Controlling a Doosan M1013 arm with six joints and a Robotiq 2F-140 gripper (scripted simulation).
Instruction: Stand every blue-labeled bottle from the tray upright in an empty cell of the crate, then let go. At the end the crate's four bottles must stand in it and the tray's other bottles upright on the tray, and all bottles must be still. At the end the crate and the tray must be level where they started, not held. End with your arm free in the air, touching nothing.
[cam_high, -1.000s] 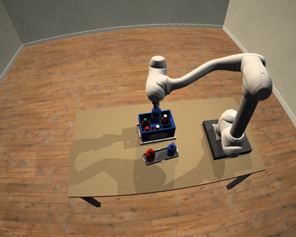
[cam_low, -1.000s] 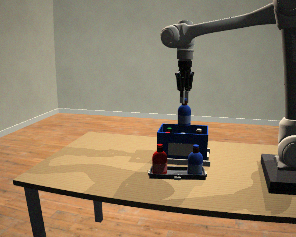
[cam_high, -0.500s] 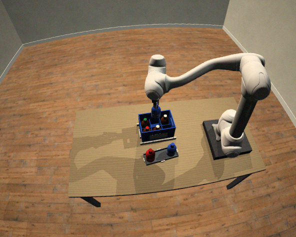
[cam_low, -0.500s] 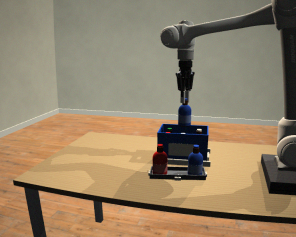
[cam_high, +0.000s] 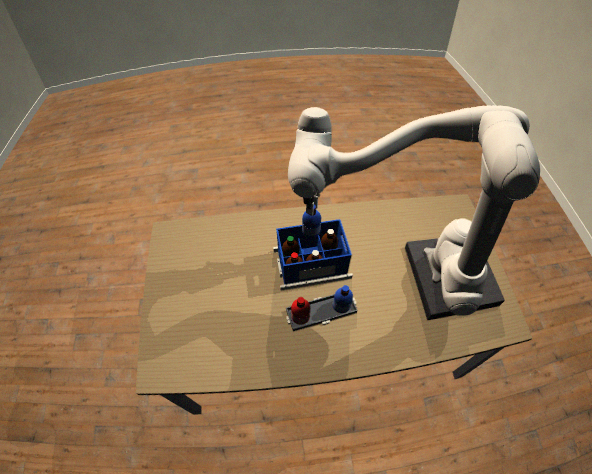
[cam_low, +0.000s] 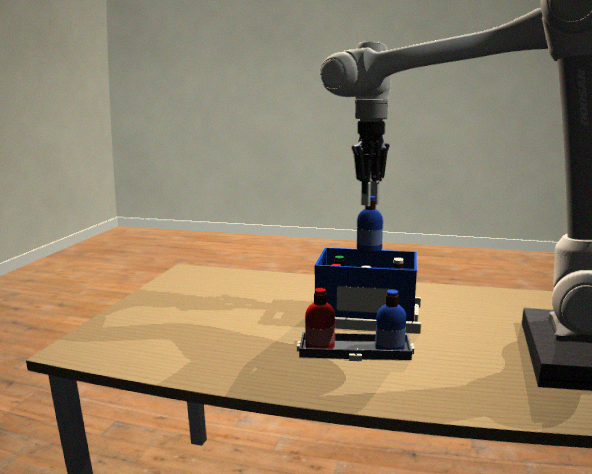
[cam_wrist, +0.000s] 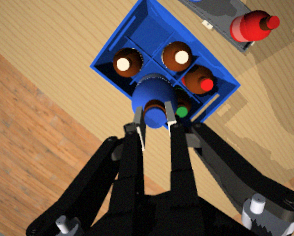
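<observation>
My gripper (cam_high: 311, 206) (cam_low: 370, 198) (cam_wrist: 155, 113) is shut on the neck of a blue-labeled bottle (cam_high: 311, 223) (cam_low: 370, 226) (cam_wrist: 151, 92). The bottle hangs upright over the back middle cell of the blue crate (cam_high: 291, 274) (cam_low: 326, 286) (cam_wrist: 150, 31), its base near rim height. The crate holds four brown bottles: green-capped back left, red-capped front left, white-capped front middle and back right. The front right cell is empty. A second blue-labeled bottle (cam_high: 343, 299) (cam_low: 390, 327) stands at the right of the tray (cam_high: 321, 312) (cam_low: 355, 353) (cam_wrist: 217, 25).
A red bottle (cam_high: 300, 312) (cam_low: 320, 325) (cam_wrist: 247, 27) stands upright at the tray's left end. White strips (cam_high: 317, 282) (cam_low: 372, 324) lie along the crate's base. The tray is in front of the crate, and the arm's dark base plate (cam_high: 425, 295) (cam_low: 537, 350) is to the right.
</observation>
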